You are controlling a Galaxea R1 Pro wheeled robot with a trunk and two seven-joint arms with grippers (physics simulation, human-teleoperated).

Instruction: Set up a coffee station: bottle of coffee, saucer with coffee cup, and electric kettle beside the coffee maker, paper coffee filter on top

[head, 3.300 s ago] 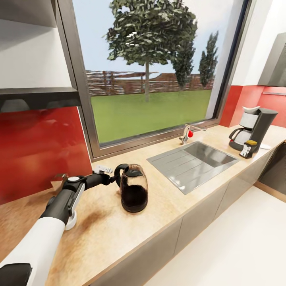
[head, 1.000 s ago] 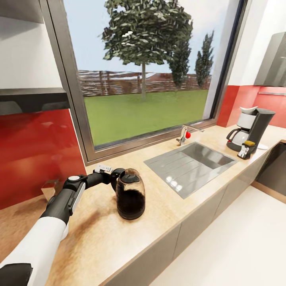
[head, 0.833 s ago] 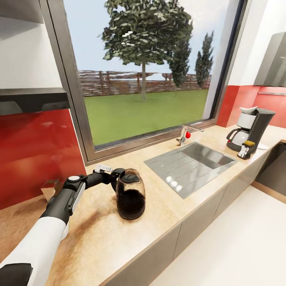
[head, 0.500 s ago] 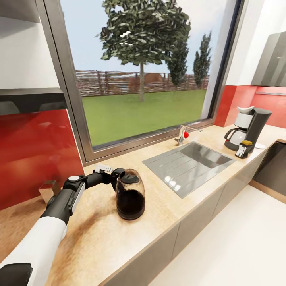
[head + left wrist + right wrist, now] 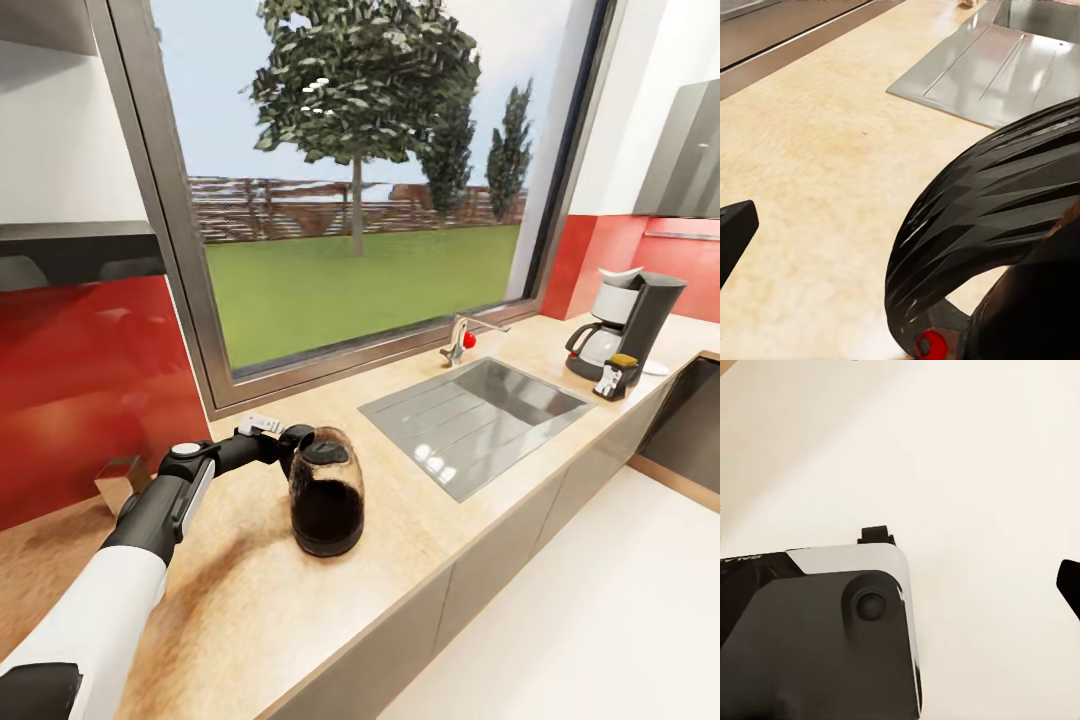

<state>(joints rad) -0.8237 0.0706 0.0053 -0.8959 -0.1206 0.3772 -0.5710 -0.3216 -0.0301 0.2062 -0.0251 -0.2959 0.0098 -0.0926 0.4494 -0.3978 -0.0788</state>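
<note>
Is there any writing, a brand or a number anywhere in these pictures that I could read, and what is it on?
"GALA": pale letters, cut off at the picture's edge, on the robot's dark body part in the right wrist view.
Small yellow-topped item by the coffee maker: any label is too small to read.
Kettle, sink, tap: no writing seen.

My left arm [image 5: 120, 560] has a white sleeve-like segment, then a glossy black forearm with a white side panel and a round white cap. My base [image 5: 825, 630] is black with a white rounded corner.
</note>
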